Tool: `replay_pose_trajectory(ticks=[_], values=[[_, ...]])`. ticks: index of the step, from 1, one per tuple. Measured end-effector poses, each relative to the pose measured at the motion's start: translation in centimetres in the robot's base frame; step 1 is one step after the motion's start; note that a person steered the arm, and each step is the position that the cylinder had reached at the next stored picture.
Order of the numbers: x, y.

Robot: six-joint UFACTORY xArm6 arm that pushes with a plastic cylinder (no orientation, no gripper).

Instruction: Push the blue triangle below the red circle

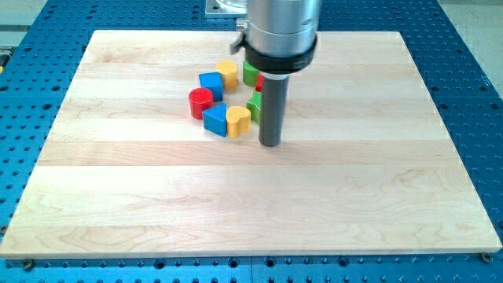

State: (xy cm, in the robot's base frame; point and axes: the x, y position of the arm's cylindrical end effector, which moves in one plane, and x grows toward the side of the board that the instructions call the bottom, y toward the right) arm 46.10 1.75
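The blue triangle [214,119] lies on the wooden board, touching the lower right of the red circle [201,102]. A yellow heart [238,119] sits against the triangle's right side. My tip [270,143] rests on the board to the right of the yellow heart and slightly lower, a short gap away from it. The rod stands upright and hides part of the blocks behind it.
A blue cube [211,82] sits above the red circle, with a yellow block [228,73] to its upper right. A green block [251,75] and another green block [255,105] sit next to the rod, with a sliver of red [258,83] between them. The board [251,204] lies on a blue perforated table.
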Motion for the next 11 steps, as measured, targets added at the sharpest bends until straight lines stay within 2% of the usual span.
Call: replay_pose_trajectory(ticks=[5, 6, 7, 8, 10, 11], values=[[-1.8, -3.7], [-3.7, -4.7], [-0.1, -6.4], [-1.5, -7.7], [1.1, -12.0], [-1.6, -14.2]])
